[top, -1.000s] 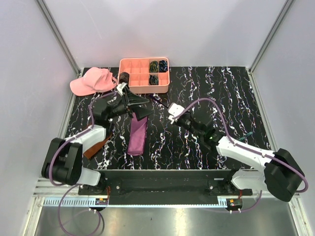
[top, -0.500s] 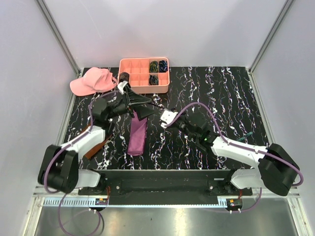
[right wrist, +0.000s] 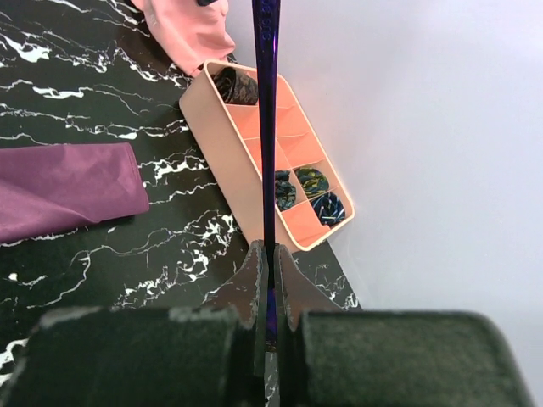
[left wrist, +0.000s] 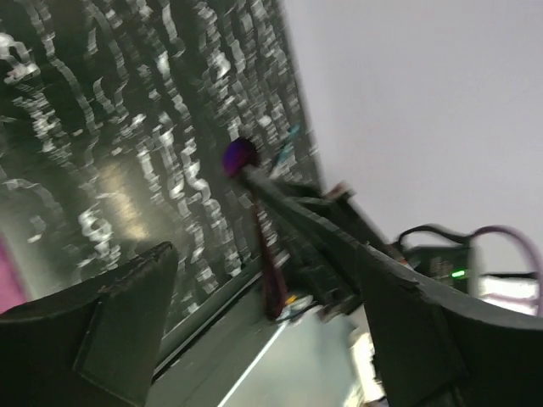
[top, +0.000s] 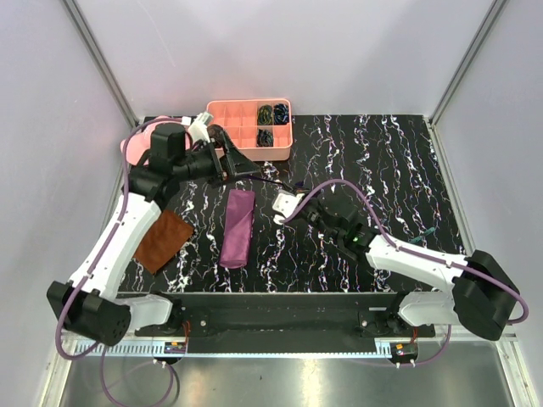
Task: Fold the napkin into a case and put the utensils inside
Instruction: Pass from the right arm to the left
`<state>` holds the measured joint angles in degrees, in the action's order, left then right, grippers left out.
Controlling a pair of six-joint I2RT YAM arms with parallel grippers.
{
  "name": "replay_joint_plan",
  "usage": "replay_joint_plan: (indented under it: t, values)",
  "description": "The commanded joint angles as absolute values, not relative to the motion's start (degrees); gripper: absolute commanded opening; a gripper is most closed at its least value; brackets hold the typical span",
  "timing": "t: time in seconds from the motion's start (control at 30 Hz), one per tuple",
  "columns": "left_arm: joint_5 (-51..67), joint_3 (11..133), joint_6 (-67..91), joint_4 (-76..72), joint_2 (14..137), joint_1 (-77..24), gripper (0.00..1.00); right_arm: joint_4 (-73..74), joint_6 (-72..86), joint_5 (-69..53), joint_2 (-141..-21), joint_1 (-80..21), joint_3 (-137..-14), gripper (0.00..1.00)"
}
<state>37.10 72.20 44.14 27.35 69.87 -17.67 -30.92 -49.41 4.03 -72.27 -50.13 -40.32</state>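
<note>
Napkin: the napkin point(top: 237, 227) lies flat on the bench point(top: 382, 161) as a narrow folded strip, between the 2 arms and just right of a rust-brown cloth point(top: 163, 240).
Right tool: the right tool point(right wrist: 270, 264) is clamped on 1 slim utensil point(right wrist: 266, 102), gripped at its near end, the long shaft sticking out toward the pink tray point(right wrist: 240, 199).
Left tool: the left tool point(top: 237, 161) has its jaws wide apart with nothing between them, raised near the tray and off the napkin.
Risk, cloth shifts: nothing pins the napkin, so a utensil tip pushed at its end likely slides or bunches the strip instead of entering.
Risk, opening: no open mouth shows on the strip; the tip may ride over the top layer.
Risk, slip: the grip is on 1 end of a thin shaft, so any contact at the far tip could pivot it in the jaws or knock it loose.
Risk, clash: the shaft points toward the left tool and the tray; a swing could strike either.
Other utensils: none can be told for sure in these views.
</note>
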Motion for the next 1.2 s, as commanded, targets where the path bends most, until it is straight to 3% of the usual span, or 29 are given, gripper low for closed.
replay_joint_plan:
  t: [0.0, 0.2, 0.5, 0.6, 0.83, 0.87, 1.0, 1.17]
  values:
    - [40.65, 77.78, 28.93, 39.55, 75.22, -18.11, 0.82, -30.77, -52.82, 4.23, -70.23, -50.63, -43.33, 0.0]
    - [48.86, 79.01, 26.01, 39.29, 78.92, -18.54, 0.73, -27.69, -55.37, 2.64, -70.67, -50.8, -45.17, 0.0]
    - [50.71, 80.42, 25.05, 39.11, 80.77, -18.98, 0.48, -23.2, -59.59, 1.93, -72.33, -51.59, -48.08, 0.0]
    - [50.71, 80.33, 24.52, 39.11, 80.51, -18.98, 0.34, -22.59, -59.59, 1.58, -72.25, -51.77, -48.25, 0.0]
    - [51.24, 80.16, 23.64, 39.11, 79.63, -19.07, 0.29, -21.88, -60.2, 1.67, -73.04, -52.29, -48.08, 0.0]
    - [51.41, 80.24, 23.56, 39.02, 79.63, -19.07, 0.18, -21.88, -60.21, 1.67, -73.12, -52.38, -48.08, 0.0]
    - [50.98, 80.07, 23.12, 39.2, 79.54, -19.25, 0.0, -22.23, -60.21, 1.93, -73.56, -52.65, -48.43, 0.0]
    - [42.59, 79.02, 20.48, 38.24, 75.34, -20.13, 0.0, -28.44, -51.97, 10.52, -73.92, -52.65, -49.3, 0.08]
